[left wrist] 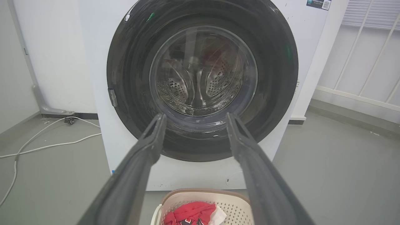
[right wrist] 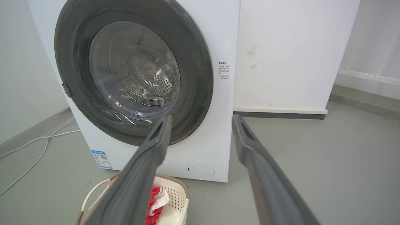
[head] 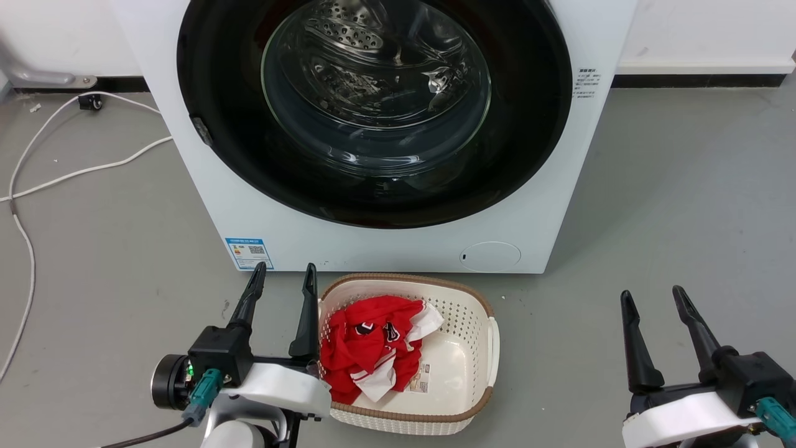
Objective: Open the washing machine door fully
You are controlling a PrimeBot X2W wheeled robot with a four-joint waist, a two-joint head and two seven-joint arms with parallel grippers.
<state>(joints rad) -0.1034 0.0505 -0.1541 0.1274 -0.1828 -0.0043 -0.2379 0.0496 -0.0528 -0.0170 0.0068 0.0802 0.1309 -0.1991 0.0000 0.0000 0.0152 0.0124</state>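
While the washing machine door (head: 375,106) sits shut in the washing machine (head: 373,249), approach not yet begun, left gripper (head: 285,267) and right gripper (head: 651,292) rest wide, empty; next, probably reach the tab (head: 200,130) at its 9 o'clock.

Head view looks steeply down, close on the washing machine (head: 398,246) and laundry basket (head: 463,311). Left wrist view faces it squarely from low down, right wrist view obliquely. All three share the washing machine door (head: 217,124).

Grey floor (head: 684,186), white wall (right wrist: 297,53)
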